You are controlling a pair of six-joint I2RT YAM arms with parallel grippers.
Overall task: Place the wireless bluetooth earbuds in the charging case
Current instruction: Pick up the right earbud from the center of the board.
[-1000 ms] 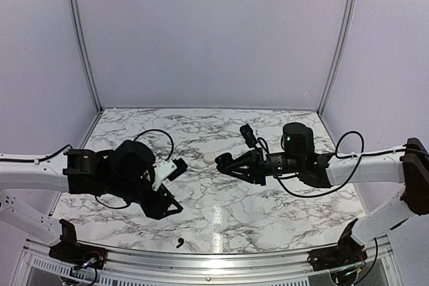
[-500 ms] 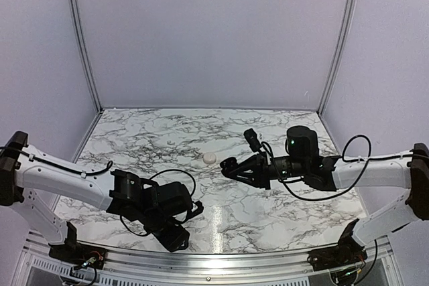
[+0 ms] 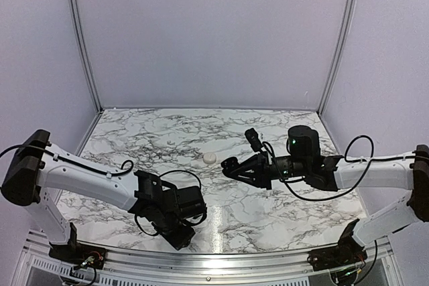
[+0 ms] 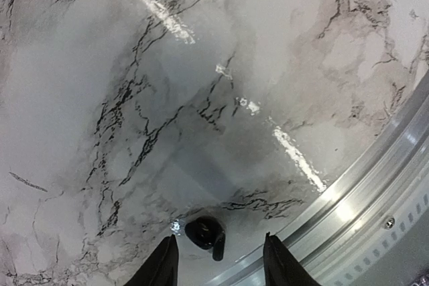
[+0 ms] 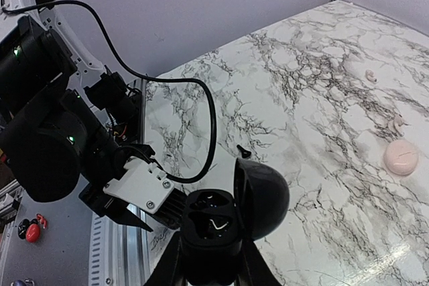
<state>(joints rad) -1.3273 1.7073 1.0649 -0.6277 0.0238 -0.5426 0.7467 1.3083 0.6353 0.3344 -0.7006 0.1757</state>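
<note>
Hovering at left: the left gripper point(image 4: 220, 264) hangs low over the near edge of the marble table point(image 3: 281, 216), its two fingers parted and grasping nothing.
Earbud: one of the wireless bluetooth earbuds point(image 4: 206, 233), a glossy black stub, lies on the marble between those parted fingers. It touches neither finger and sits just beside the metal rail point(image 4: 375, 209) bordering the table.
Second earbud: not made out. A small dark speck point(image 5: 244, 151) lies on the marble beyond the right gripper's load, too small to identify.
Right gripper: the right gripper point(image 5: 209, 259) is clenched on the charging case, a black round puck point(image 5: 231, 216), held above the middle of the table. The puck is hinged open, its domed half standing up beside the lower shell, with a pale mark inside the shell.
Pebble: a cream-white pebble sits on the marble toward the middle of the table. From overhead it lies near the tip of the right gripper, on its left, without touching it, and well apart from the left gripper.
Arms: the left arm stretches in from the left along the near edge, and the right arm reaches in from the right above the marble.
Scraps: two pale scraps point(image 5: 397, 124) lie on the marble near the pebble.
</note>
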